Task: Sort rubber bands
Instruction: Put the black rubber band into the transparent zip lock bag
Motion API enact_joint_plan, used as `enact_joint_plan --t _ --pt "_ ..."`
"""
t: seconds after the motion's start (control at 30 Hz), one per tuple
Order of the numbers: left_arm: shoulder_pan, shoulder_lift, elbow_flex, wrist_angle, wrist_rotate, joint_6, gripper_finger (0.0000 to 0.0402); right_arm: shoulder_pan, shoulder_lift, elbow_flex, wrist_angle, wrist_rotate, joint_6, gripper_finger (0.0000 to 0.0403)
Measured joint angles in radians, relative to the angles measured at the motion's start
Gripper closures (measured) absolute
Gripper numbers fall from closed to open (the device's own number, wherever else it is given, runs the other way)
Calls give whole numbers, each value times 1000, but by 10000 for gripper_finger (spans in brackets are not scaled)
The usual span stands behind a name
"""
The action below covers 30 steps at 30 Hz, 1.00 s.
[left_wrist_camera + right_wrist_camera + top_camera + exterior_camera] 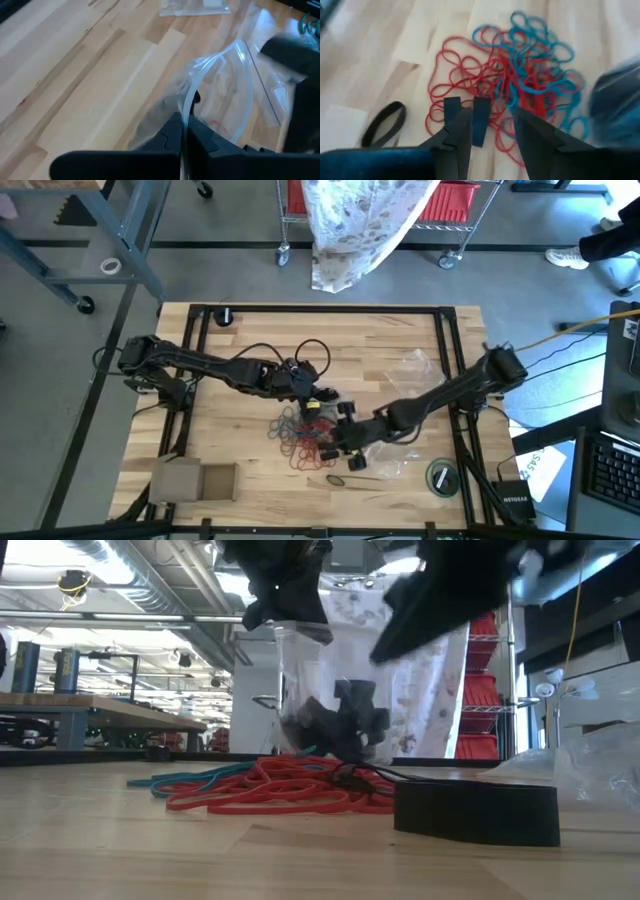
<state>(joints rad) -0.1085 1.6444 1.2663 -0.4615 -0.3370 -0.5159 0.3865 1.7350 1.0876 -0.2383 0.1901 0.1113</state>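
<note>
Tabletop [400,350] from above: the rubber bands [300,442] lie in a loose red and teal heap near the middle, and both arms reach in toward it. The right gripper [338,442] sits just beside the heap on its right side, nearer to it than the left gripper [312,392], which hangs just beyond the heap's far edge with a clear plastic bag [318,412] under it. A single dark band [335,479] lies apart from the heap, toward the near edge. In the low view the heap spreads flat and wide on the wood, longer across than deep, with the bag hanging upright behind it and dark bands visible inside; a black roll [476,812] stands in the foreground, to the right of the heap. The left wrist view shows the left jaws clenched on the bag's rim [186,117], holding its mouth up. The right wrist view looks past the right jaws straight onto the heap: they are parted, grasping nothing, poised directly above the red loops at the heap's near edge, with the teal loops lying farther ahead and the lone dark band off to one side. Judging by this, the next pick falls to the right arm, a short drop onto the red strands below.
</note>
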Motion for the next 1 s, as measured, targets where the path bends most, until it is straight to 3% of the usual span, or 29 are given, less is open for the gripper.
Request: enact_joint_plan --t 0.33,0.5,0.8,1.0 --pt "0 0 0 1 0 3 402 -16 184 -16 125 -7 17 292" --pt "0 0 0 0 0 8 401 -22 194 -16 135 -16 44 298" --pt "0 0 0 6 0 10 401 -21 224 -12 140 -86 101 368" --pt "0 0 0 6 0 8 401 -24 194 -9 73 -98 121 346"
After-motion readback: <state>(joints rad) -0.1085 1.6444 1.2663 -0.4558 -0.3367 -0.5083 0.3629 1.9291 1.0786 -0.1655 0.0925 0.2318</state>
